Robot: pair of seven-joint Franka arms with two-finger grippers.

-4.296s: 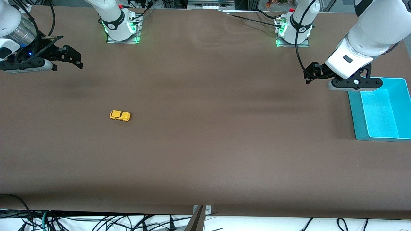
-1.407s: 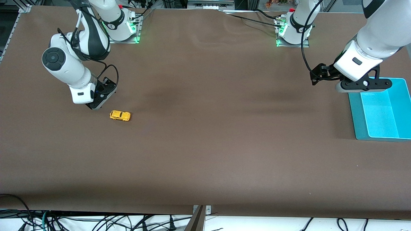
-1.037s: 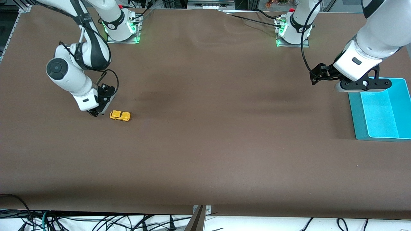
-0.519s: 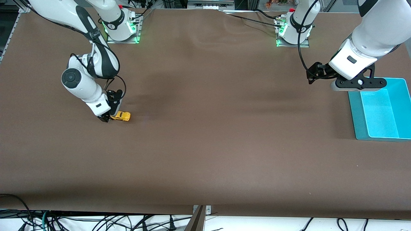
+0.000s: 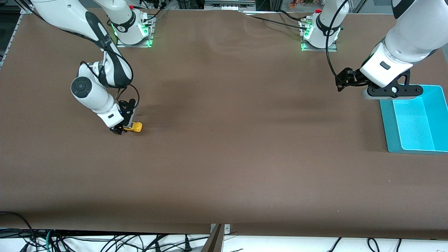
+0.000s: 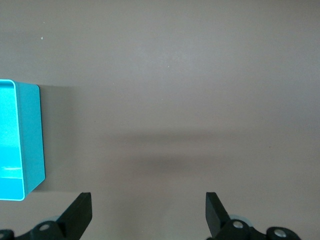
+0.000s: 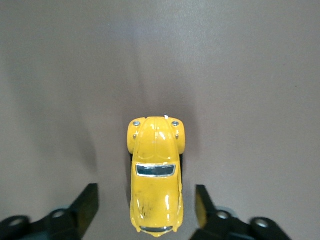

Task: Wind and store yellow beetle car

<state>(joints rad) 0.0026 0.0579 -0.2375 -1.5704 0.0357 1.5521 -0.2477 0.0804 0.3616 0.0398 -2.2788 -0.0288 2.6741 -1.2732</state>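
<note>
The yellow beetle car [image 5: 134, 127] stands on the brown table toward the right arm's end. My right gripper [image 5: 120, 128] is down at the table over one end of the car, which partly hides it. In the right wrist view the car [image 7: 156, 177] sits between my open fingers [image 7: 86, 205], with gaps on both sides. My left gripper [image 5: 338, 85] is open and empty in the air, beside the teal bin [image 5: 416, 119]. In the left wrist view its fingers [image 6: 80, 215] are wide apart over bare table.
The teal bin stands at the left arm's end of the table and its corner shows in the left wrist view [image 6: 22, 135]. The arm bases [image 5: 133, 33] stand along the table's edge farthest from the front camera.
My right arm swung in from the table's end, came down and moved over the car until its fingers straddle it. The car has not moved. The left arm shifted only slightly.
</note>
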